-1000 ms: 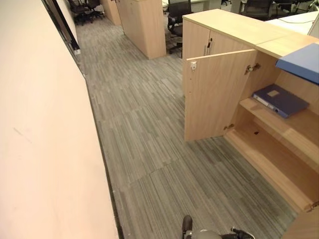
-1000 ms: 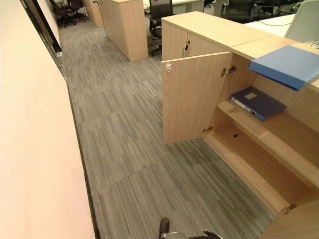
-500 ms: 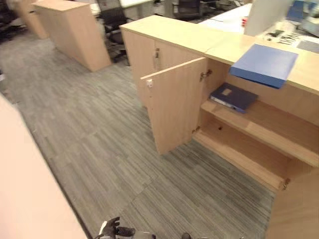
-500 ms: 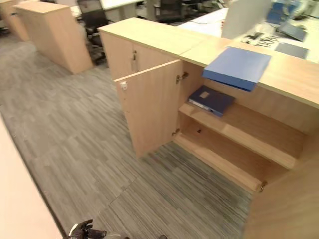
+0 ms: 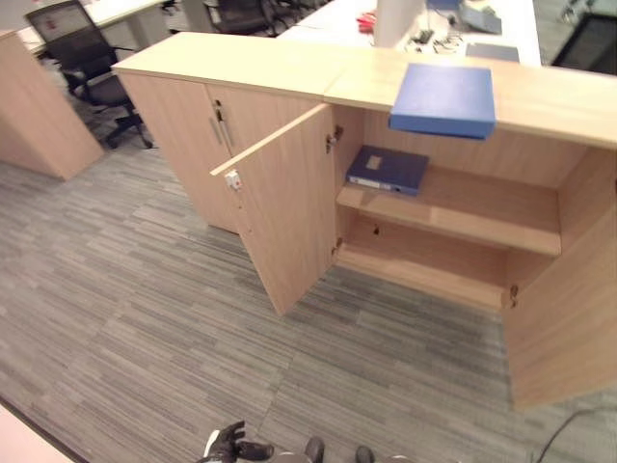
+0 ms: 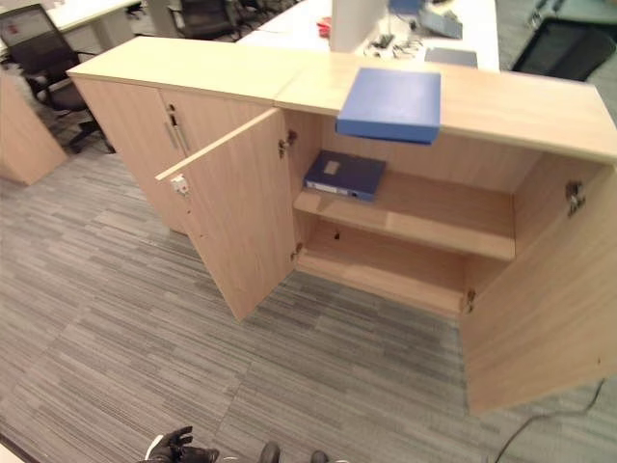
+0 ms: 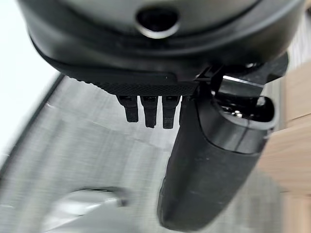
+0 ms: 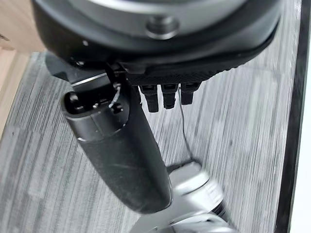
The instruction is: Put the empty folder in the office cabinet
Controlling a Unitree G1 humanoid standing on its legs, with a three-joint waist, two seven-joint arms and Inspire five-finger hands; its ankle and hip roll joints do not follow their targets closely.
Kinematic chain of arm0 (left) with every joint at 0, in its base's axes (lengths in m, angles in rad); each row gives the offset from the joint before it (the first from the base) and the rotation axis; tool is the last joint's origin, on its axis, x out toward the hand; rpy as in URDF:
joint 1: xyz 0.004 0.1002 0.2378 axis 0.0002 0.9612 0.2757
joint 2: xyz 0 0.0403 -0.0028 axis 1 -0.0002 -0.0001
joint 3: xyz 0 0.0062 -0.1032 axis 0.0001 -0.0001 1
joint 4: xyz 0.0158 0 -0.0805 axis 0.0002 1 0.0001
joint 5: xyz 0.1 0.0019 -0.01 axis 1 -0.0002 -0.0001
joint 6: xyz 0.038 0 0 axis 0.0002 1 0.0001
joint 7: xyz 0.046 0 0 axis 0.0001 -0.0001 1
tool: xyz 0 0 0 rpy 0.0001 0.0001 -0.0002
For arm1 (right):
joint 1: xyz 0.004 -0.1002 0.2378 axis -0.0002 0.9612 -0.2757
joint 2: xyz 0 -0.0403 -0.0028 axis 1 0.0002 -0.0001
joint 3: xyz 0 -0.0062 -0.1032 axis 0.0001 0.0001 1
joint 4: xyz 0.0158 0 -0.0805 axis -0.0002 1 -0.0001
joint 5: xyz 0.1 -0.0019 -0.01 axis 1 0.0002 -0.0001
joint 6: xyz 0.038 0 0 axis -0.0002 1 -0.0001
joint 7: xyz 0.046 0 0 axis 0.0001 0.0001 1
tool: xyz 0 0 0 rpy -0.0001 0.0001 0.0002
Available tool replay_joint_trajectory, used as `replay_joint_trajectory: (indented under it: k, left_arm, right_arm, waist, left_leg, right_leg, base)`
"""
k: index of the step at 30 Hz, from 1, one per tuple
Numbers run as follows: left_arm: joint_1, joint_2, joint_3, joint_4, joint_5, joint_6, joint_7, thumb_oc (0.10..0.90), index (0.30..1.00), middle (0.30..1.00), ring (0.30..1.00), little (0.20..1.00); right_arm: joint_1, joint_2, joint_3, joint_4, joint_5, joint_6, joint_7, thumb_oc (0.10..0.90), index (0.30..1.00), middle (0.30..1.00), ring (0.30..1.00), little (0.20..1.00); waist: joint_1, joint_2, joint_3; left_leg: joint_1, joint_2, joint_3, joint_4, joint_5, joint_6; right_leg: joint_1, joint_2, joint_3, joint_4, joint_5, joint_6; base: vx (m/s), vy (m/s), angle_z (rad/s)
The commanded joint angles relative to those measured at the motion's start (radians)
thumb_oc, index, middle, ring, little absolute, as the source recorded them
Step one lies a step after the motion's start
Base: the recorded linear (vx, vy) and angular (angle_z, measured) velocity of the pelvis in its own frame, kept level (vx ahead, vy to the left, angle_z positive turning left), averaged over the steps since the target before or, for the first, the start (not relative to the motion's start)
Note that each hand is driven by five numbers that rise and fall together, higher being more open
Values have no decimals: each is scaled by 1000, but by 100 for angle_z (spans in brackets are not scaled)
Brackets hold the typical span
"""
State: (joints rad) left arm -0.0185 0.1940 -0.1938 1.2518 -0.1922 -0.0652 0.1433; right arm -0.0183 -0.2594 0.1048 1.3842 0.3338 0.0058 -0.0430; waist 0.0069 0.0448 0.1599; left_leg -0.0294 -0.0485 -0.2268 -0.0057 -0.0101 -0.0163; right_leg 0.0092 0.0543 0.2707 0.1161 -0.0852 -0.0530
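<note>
The blue folder (image 6: 390,103) lies on the cabinet's top surface (image 6: 521,101), overhanging the open cabinet (image 6: 405,207). Both hands hang empty, left hand (image 7: 204,160) and right hand (image 8: 121,150) with fingers relaxed. Best approach squarely, then grip the overhanging edge.

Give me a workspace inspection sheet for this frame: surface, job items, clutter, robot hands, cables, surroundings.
Surface: grey striped carpet; cabinet top bare beside the folder.
Job's things: light blue folder lies flat on the cabinet top, front edge overhanging; office cabinet, both doors open, lower shelf bare.
Clutter: dark blue binder flat on the upper shelf.
Robot hands: left robot hand and right robot hand hang over carpet, fingers relaxed, holding nothing.
Cables: thin black cable on the carpet beside the cabinet.
Surroundings: office chair, closed cabinet, desk behind.
</note>
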Motion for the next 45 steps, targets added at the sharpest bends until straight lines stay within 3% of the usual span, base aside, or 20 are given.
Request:
replay_joint_trajectory:
  k: [1,2,4,5,7,9,11,18,23,24,26,28,29,31,32,35,37,39,44,45]
  left_arm:
    - [-15,67,39,9,13,-22,18,800,900,900,900,900]
    - [-11,71,53,6,5,-21,16,800,900,900,900,900]
    - [-12,71,53,6,5,-21,16,800,900,900,900,900]
    - [-7,74,68,-7,0,-20,16,800,900,900,900,900]
    - [0,82,77,-15,-8,-17,12,800,900,900,900,900]
    - [10,81,85,-13,-14,-14,10,800,900,900,900,900]
    - [12,70,89,-14,-20,-16,12,800,900,900,900,900]
    - [-17,47,84,27,2,-17,12,800,900,900,900,900]
    - [-22,22,109,79,-34,-15,9,800,900,900,900,900]
    - [-22,3,133,102,-98,-19,11,800,900,900,900,900]
    - [-23,0,137,97,-129,-22,7,800,900,900,900,900]
    - [-34,-8,139,105,-167,-27,6,800,900,900,900,900]
    - [-34,-8,139,105,-167,-27,6,800,900,900,900,900]
    - [-50,-3,119,86,-178,-27,0,800,900,900,900,900]
    - [-50,-3,119,86,-178,-27,0,800,900,900,900,900]
    - [-53,3,118,65,-182,-24,-1,800,900,900,900,900]
    - [-49,7,115,59,-174,-22,-3,800,900,900,900,900]
    - [-47,9,111,56,-168,-21,-6,800,900,900,900,900]
    - [-47,16,83,42,-163,-22,-35,800,900,900,900,900]
    - [-47,16,83,42,-163,-22,-35,800,900,900,900,900]
  right_arm:
    - [30,-15,43,-5,-21,-9,8,800,900,900,900,900]
    - [15,-11,54,-35,-30,-9,13,800,900,900,900,900]
    - [15,-11,54,-35,-30,-9,13,800,900,900,900,900]
    - [-1,-10,64,-74,-41,-7,14,800,900,900,900,900]
    - [-7,-5,76,-118,-43,-9,15,800,900,900,900,900]
    - [-5,1,94,-155,-54,-10,12,800,900,900,900,900]
    - [-18,-6,104,-166,-50,-14,9,800,900,900,900,900]
    - [-52,-20,85,-153,-18,-14,-11,800,900,900,900,900]
    - [-33,-21,54,-89,-9,-9,-8,800,900,900,900,900]
    - [-27,-30,43,-40,-22,-1,-4,800,900,900,900,900]
    - [-29,-32,42,-30,-24,4,-4,800,900,900,900,900]
    - [-34,-40,49,4,-45,7,-4,800,900,900,900,900]
    - [-34,-40,50,5,-45,7,-4,800,900,900,900,900]
    - [-47,-54,56,-11,-31,-6,-8,800,900,900,900,900]
    - [-47,-53,56,-11,-31,-6,-8,800,900,900,900,900]
    - [-63,-58,68,-10,-29,-12,-13,800,900,900,900,900]
    - [-64,-61,70,-9,-27,-13,-13,800,900,900,900,900]
    - [-62,-63,70,-11,-25,-13,-13,800,900,900,900,900]
    - [-60,-71,82,-13,-37,-14,-3,800,900,900,900,900]
    - [-60,-71,82,-13,-37,-14,-3,800,900,900,900,900]
  waist:
    - [17,-34,-51]
    - [21,-18,-45]
    - [25,-16,-49]
    - [26,-10,-28]
    - [22,-2,-8]
    - [19,13,2]
    - [5,21,9]
    - [-46,-10,53]
    - [-65,-19,28]
    - [-75,-10,4]
    - [-74,-11,1]
    - [-73,2,-8]
    - [-75,-1,-9]
    - [-73,-19,-3]
    - [-74,-22,-5]
    - [-43,-50,26]
    - [-35,-59,25]
    - [-28,-58,26]
    - [5,-83,42]
    - [4,-85,40]
  left_leg:
    - [-53,-76,34,-16,88,54]
    - [-18,-78,56,-24,69,76]
    - [-23,-75,59,-25,70,75]
    - [11,-79,100,-29,48,89]
    - [47,-74,141,-30,30,95]
    - [83,-66,170,-32,4,101]
    - [109,-71,171,-34,-24,102]
    - [251,-102,123,-33,-133,81]
    - [359,-77,54,-51,-212,65]
    - [388,-16,59,-31,-249,40]
    - [369,1,62,-5,-235,30]
    - [340,50,66,81,-152,-6]
    - [337,46,64,81,-149,-6]
    - [255,121,157,271,-1,-59]
    - [253,119,156,270,1,-58]
    - [146,194,265,518,145,-53]
    - [120,222,310,555,168,-40]
    - [104,220,315,563,160,-35]
    - [-84,93,294,462,-30,14]
    - [-86,91,294,460,-28,14]
  right_leg:
    - [117,-17,5,-16,2,107]
    - [49,-18,23,136,-2,135]
    - [43,-15,26,136,1,135]
    - [-50,-40,1,307,87,170]
    - [-121,-84,-90,421,137,158]
    - [-185,-119,-204,459,121,127]
    - [-234,-101,-279,316,98,122]
    - [-328,-83,-319,-184,280,194]
    - [-299,-112,-355,-200,342,190]
    - [-296,-102,-373,-145,332,174]
    - [-301,-108,-374,-119,324,172]
    - [-300,-97,-399,-63,285,149]
    - [-302,-102,-399,-63,286,150]
    - [-247,-89,-430,-24,189,103]
    - [-249,-92,-430,-24,191,103]
    - [-155,-61,-439,-25,112,50]
    - [-122,-49,-436,-37,89,34]
    - [-103,-40,-429,-44,80,27]
    - [-24,-67,-408,-75,52,39]
    - [-27,-69,-409,-75,53,39]
  base:
    - [259,358,-86]
    - [122,207,-92]
    - [46,123,-104]
    - [30,167,-89]
    - [63,202,-116]
    - [155,163,-85]
    - [217,41,-70]
    - [315,-63,-14]
    - [575,-213,35]
    - [667,-360,69]
    - [437,-260,83]
    - [397,-234,80]
    - [438,-289,61]
    - [521,-381,63]
    - [356,-300,35]
    - [336,-369,22]
    - [214,-210,-1]
    - [194,-145,7]
    - [187,-54,10]
    - [146,37,1]
